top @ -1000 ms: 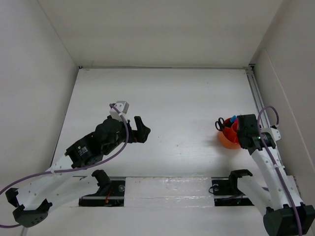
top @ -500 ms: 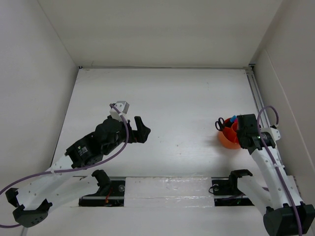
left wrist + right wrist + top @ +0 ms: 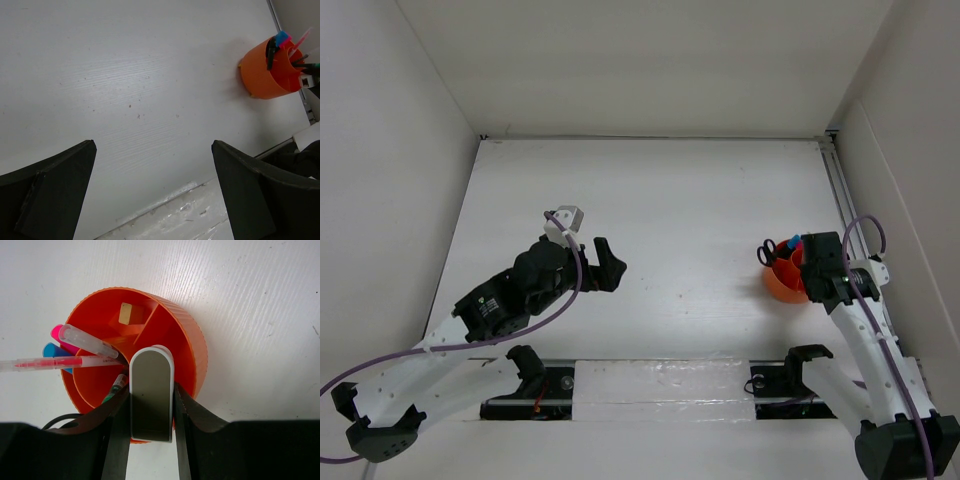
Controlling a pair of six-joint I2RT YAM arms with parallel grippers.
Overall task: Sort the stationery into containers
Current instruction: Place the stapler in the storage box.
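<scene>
At the table's (image 3: 670,190) right edge, right hand (image 3: 151,407) grips eraser (image 3: 151,380) over tub (image 3: 192,345); left hand (image 3: 154,147) gapes wide.

Ribbed, slightly glossy orange plastic tub (image 3: 192,345) beneath the right gripper (image 3: 151,396); smooth matt eraser (image 3: 151,382) in its grip; table (image 3: 260,300) matt white, finely grained.
</scene>
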